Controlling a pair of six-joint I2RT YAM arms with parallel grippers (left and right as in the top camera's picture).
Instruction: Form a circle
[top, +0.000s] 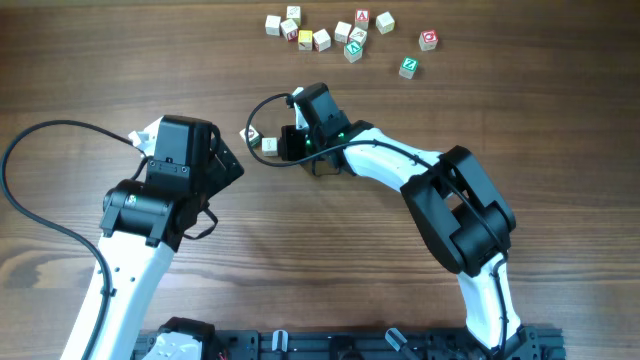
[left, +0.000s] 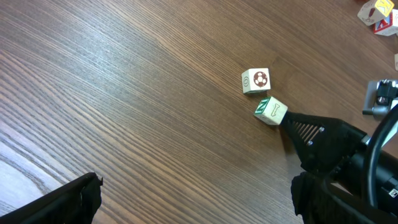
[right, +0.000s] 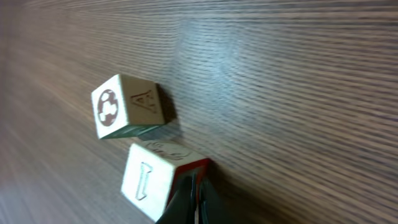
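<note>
Right gripper (right: 194, 200), pinched closed, reaches in low with its tips against the cube lettered "I" (right: 152, 183) – just beside a soccer-ball cube (right: 124, 106) – while the left gripper (top: 230, 165) hangs apart, spread wide.

left gripper (top: 232, 165): jaws wide apart | right gripper (right: 194, 194): jaws pressed together

The lower cube (right: 155, 180) is showing an outlined letter I on its pale face. The upper cube (right: 127, 106) is showing a dark ball sign, and its neighbouring face is carrying a blurred letter, possibly an A. Farther off, a green-faced cube (top: 408, 67) is displaying a white Z.
</note>
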